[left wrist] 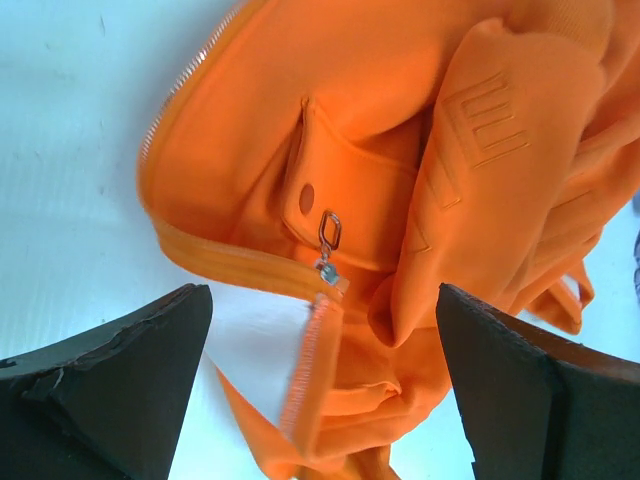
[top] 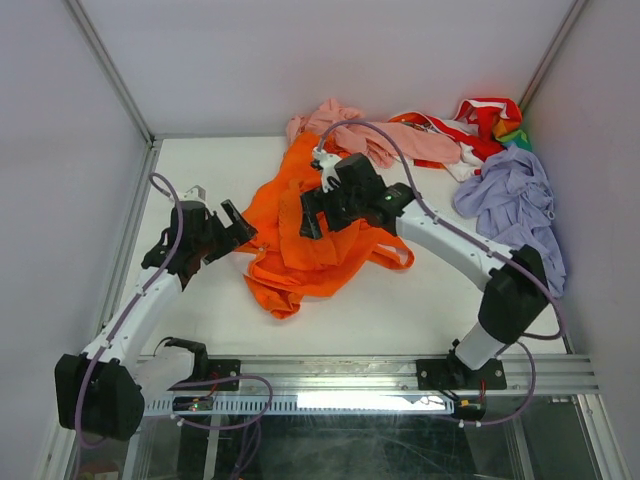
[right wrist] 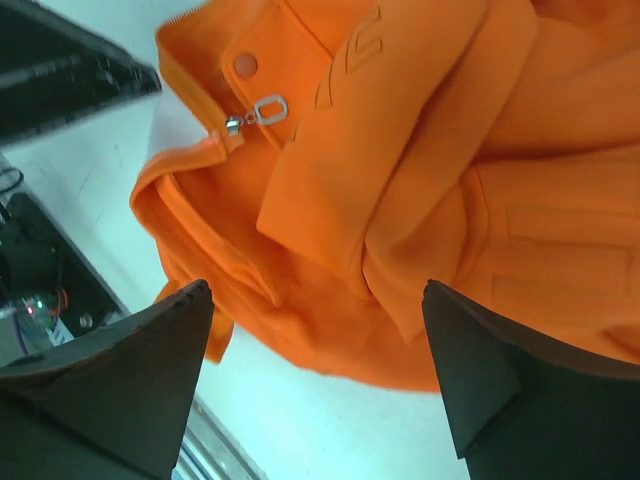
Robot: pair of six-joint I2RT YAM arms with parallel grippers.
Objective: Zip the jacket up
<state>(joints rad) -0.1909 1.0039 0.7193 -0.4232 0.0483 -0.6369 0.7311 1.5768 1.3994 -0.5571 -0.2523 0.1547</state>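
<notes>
The orange jacket (top: 300,250) lies crumpled in the middle of the white table. My left gripper (top: 238,224) hovers at its left edge, open, with nothing between the fingers. In the left wrist view the jacket (left wrist: 400,100) fills the frame above the gripper (left wrist: 325,335), and a metal zipper pull (left wrist: 328,233) hangs at the end of the zipper tape. My right gripper (top: 310,214) hangs over the jacket's middle, also open and empty. The right wrist view shows the jacket (right wrist: 450,150), the zipper pull (right wrist: 262,110) and the gripper (right wrist: 315,345) above the folds.
A pale pink garment (top: 375,135) and a red and white one (top: 480,118) lie at the back. A lilac garment (top: 515,200) is piled at the right wall. Enclosure walls stand on three sides, and a metal rail (top: 400,375) runs along the near edge.
</notes>
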